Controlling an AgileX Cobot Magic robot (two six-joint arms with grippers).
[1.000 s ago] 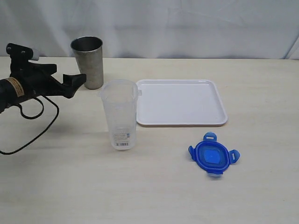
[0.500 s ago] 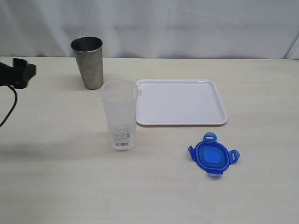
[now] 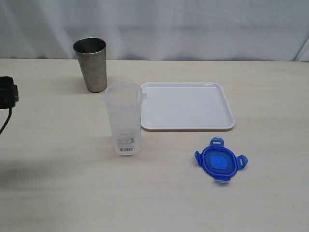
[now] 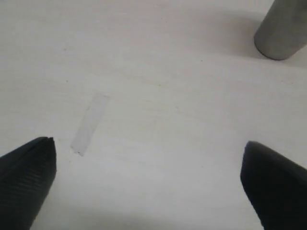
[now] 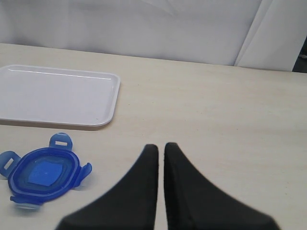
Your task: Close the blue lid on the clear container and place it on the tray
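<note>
- We see a pale, wood-grain tabletop (image 3: 72,193) w/ a white creased cloth backdrop (image 3: 193,29) hung behind it.
- A short strip of clear tape (image 4: 89,123) is stuck flat on the surface, seen in the left wrist view.
- The tall clear plastic container (image 3: 124,118) stands upright and uncapped near mid-table, just left of the flat white rectangular tray (image 3: 188,128). Its rim looks about touching the tray's corner, but we can't tell for sure.
- The barcode label (image 3: 126,143) sits near the container's base; its print is too small to read.
- The small blue translucent snap-flap lid (image 3: 221,163) lies flat on the table in front of the tray, apart from it and well right of the container.
- A grey metal tumbler (image 3: 90,64) stands behind the container, towards the backdrop.
- The left gripper (image 4: 147,146) is released, fingers spread wide over bare table and holding nothing.
- The right gripper (image 5: 160,146) is clenched, tips nearly together and empty, w/ the lid near it.
- Vs 1 s ago, the left arm has pulled back from beside the tumbler, and only a black bit (image 3: 7,94) shows at the left edge. Container, lid, tray and tumbler are unmoved.
</note>
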